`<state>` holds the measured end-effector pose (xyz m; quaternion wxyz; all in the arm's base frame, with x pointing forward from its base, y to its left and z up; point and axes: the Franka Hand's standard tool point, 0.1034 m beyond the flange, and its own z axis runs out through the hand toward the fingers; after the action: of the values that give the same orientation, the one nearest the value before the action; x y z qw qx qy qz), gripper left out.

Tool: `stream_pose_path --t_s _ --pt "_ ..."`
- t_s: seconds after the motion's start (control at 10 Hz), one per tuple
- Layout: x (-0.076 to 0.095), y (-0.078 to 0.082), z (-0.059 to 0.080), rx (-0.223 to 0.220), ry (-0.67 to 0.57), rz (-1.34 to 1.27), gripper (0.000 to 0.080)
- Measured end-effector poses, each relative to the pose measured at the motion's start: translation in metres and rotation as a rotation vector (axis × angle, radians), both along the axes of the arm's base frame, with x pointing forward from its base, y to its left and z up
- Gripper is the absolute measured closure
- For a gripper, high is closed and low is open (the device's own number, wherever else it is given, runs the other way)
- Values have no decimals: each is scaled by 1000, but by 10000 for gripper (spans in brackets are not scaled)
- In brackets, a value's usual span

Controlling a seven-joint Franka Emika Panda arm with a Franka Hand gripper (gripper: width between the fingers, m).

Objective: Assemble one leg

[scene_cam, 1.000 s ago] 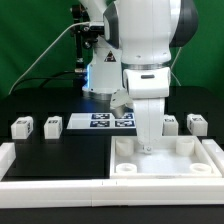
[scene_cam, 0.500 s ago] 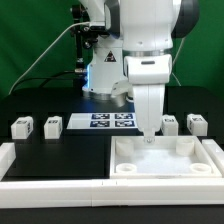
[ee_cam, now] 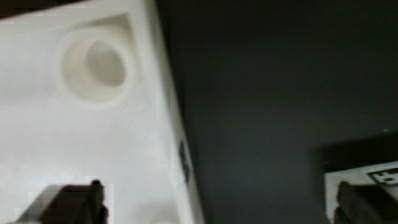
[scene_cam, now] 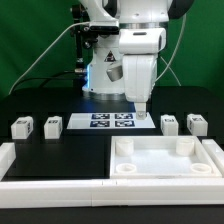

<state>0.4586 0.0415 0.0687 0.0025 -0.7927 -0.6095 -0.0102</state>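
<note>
**No leg fitted yet, claw empty**

Your claw [scene_cam: 141, 114] hangs over the far rim of the tray [scene_cam: 165, 160], and it carries nothing. In the wrist view one of the dark fingers [ee_cam: 71, 205] shows at the edge of the picture, the other seems to sit at the opposite edge, and only tray and dark worktop [scene_cam: 70, 150] lie between them. So read the jaws as spread apart.

All four legs are out on the worktop in a row. Two [scene_cam: 20, 127] [scene_cam: 52, 125] stand at the exterior view's left of the marker board [scene_cam: 113, 121], and two [scene_cam: 170, 123] [scene_cam: 197, 123] at its right. None is touched.

The tray's sockets [scene_cam: 125, 148] are bare. One [ee_cam: 98, 65] shows clearly under the wrist camera, with nothing in it.

By my reading, the whole job is ahead of you: pick one leg, carry it to a socket, seat it. The inner right-hand leg stands closest to your claw, just beyond the tray's far rim.
</note>
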Motion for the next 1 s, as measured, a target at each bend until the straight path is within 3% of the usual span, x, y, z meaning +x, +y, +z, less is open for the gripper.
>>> stream_pose_path --t_s 0.6,0.8,1.0 --pt "0 1 -1 7 7 -244 151" --pt "-6 2 -6 24 22 -551 151" --pt "-10 14 -7 34 41 -828 151"
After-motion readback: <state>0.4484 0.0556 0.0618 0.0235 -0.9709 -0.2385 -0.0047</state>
